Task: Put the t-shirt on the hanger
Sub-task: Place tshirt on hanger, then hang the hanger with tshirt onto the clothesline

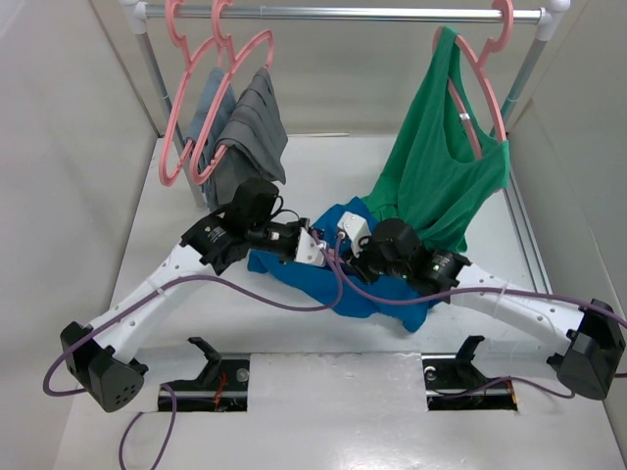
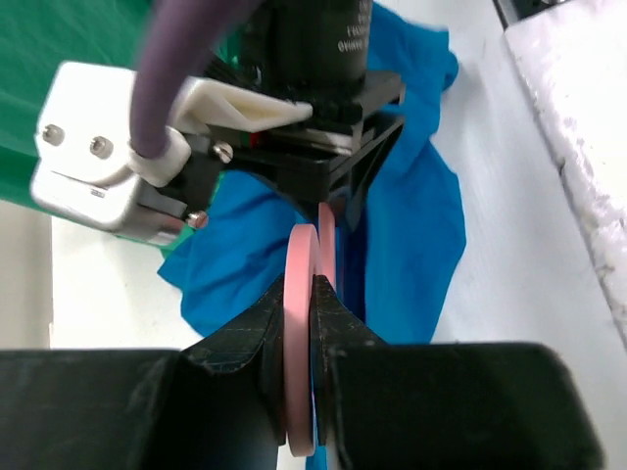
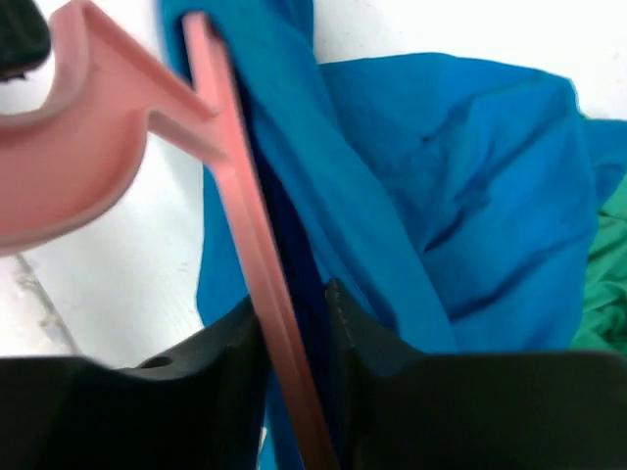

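The bright blue t-shirt [image 1: 377, 294] lies crumpled on the white table under both grippers. It also shows in the left wrist view [image 2: 421, 215] and in the right wrist view [image 3: 460, 166]. The pink hanger [image 2: 300, 333] stands edge-on between my left gripper's [image 2: 301, 286] jaws, which are shut on it. In the right wrist view the hanger's bar [image 3: 257, 264] runs between my right gripper's [image 3: 294, 305] jaws with dark blue fabric beside it, and its hook [image 3: 78, 176] is at upper left. In the top view the left gripper [image 1: 312, 247] and right gripper [image 1: 343, 251] meet over the shirt; the hanger is hidden there.
A metal rail [image 1: 343, 14] crosses the back. Two pink hangers with grey clothes [image 1: 245, 127] hang at its left. The green tank top [image 1: 446, 166] hangs on a pink hanger at its right, its hem touching the blue shirt. White walls close in both sides.
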You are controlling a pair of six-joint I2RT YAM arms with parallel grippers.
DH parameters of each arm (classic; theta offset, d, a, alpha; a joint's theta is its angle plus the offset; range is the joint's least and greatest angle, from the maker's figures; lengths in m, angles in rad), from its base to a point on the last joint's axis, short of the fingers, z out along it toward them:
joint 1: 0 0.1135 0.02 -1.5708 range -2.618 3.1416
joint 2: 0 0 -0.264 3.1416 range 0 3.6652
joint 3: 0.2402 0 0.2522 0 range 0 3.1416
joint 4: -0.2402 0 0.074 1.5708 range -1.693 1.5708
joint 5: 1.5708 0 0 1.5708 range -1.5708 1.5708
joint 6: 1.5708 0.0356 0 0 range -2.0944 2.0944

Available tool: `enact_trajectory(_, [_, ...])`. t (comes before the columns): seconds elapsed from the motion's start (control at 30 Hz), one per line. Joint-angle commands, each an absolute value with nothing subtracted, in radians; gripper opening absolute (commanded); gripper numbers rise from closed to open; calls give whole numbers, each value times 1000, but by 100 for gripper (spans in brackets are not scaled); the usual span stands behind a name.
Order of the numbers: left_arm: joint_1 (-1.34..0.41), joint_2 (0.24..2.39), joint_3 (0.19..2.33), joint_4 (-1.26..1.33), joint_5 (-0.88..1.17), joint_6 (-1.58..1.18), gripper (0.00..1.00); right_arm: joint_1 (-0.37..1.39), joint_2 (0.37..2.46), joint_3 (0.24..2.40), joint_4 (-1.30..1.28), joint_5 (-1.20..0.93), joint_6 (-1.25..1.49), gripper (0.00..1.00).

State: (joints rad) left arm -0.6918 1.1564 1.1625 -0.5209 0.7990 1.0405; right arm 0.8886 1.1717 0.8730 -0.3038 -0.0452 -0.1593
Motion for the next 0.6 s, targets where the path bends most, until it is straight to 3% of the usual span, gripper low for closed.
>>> enact_trajectory(0.0, [-686, 1124, 1223, -430, 893, 969, 0, 887, 1158, 904, -295, -20, -144, 32])
enact_trajectory(0.07, [-686, 1124, 1223, -430, 893, 980, 0, 887, 1149, 904, -305, 1, -132, 16])
enact_trajectory(0.1, [-686, 1124, 1223, -430, 893, 980, 0, 887, 1123, 904, -305, 12, -117, 2])
enact_trajectory(0.2, [-686, 1124, 1213, -417, 856, 962, 0, 887, 1086, 904, -314, 25, -94, 0])
enact_trajectory(0.23, [-686, 1115, 1203, -366, 838, 933, 9, 887, 1066, 928, -328, 35, -94, 0])
enact_trajectory(0.33, [-686, 1089, 1161, -208, 743, 833, 67, 887, 1052, 985, -420, 80, -66, 0])
enact_trajectory(0.37, [-686, 1080, 1149, -165, 715, 777, 100, 887, 1042, 1032, -480, 89, -66, 0])
enact_trajectory(0.57, [-686, 1013, 1063, 182, 453, 551, 100, 777, 1014, 1245, -720, 98, -15, 0])
